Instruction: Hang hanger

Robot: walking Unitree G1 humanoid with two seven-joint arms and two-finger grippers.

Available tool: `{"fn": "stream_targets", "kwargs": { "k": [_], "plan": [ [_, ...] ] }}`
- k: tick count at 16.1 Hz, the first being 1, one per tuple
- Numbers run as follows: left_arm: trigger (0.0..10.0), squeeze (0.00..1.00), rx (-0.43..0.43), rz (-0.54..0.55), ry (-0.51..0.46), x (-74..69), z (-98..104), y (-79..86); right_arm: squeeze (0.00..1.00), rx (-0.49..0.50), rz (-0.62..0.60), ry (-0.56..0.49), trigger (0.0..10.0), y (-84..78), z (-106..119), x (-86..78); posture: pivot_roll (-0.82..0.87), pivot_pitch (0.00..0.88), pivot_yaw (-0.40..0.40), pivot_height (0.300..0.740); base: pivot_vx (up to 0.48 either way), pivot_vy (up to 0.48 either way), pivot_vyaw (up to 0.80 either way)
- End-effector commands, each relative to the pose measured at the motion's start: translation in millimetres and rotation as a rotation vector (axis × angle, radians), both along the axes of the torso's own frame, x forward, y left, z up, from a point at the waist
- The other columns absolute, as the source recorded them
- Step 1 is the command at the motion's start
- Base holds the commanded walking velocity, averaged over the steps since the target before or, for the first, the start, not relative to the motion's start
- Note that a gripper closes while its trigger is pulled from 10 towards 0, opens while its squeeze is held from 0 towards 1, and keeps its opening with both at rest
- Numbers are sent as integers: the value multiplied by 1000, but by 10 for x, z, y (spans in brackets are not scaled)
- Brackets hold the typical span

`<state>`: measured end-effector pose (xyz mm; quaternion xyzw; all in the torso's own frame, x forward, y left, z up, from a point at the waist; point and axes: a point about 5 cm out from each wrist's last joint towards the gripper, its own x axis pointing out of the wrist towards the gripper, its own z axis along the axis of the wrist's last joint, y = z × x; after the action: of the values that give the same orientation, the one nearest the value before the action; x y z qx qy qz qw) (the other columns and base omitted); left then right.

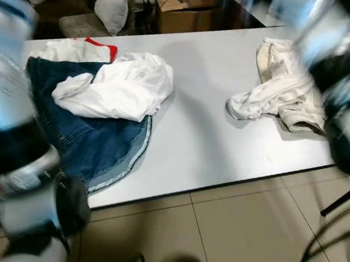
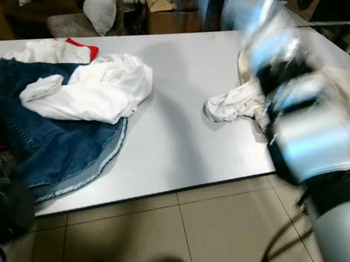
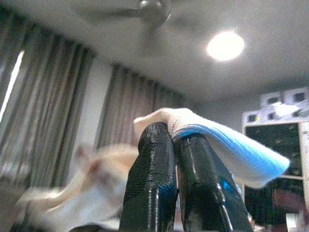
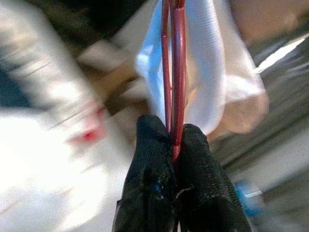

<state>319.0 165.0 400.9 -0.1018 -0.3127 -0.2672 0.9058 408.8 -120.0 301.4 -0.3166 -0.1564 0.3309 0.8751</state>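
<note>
This looks like a lived-in room of a home used for sorting laundry: a plain white worktop on a beige tiled floor carries loose clothes, among them a blue denim garment, a crumpled white shirt and a cream garment. Behind the worktop sit a cardboard box, a stuffed white bag and other dim clutter. The left wrist view adds long grey curtains, a ceiling fan, a round ceiling light and a dark cabinet.
</note>
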Motion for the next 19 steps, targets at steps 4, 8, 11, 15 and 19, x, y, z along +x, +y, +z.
{"fn": "stream_targets", "kwargs": {
  "k": [4, 8, 11, 15, 19],
  "plan": [
    [10000, 0, 155, 138, 339, 412, -889, -265, 0, -143, 163, 267, 10000, -155, -931, -197, 35, 0, -57, 740, 0, 0, 0],
    [10000, 0, 282, 330, 494, 637, -1546, -230, 0, -197, 173, 373, 10000, -507, -1600, -543, -25, 0, 21, 740, 0, 0, 0],
    [10000, 0, 138, 386, 420, 787, -1181, -94, 0, -197, 211, 374, 10000, -601, -1621, -651, -25, 0, 26, 740, 0, 0, 0],
    [10000, 0, 378, 536, 473, 870, -1420, 200, 0, -223, 339, 398, 10000, -722, -1529, -963, -31, 0, 37, 740, 0, 0, 0],
    [10000, 525, 673, 313, 514, 591, -1911, 255, 0, -214, 334, 424, 10000, -987, -1325, -1348, -54, 0, 58, 740, 0, 0, 0]
  ]
}}
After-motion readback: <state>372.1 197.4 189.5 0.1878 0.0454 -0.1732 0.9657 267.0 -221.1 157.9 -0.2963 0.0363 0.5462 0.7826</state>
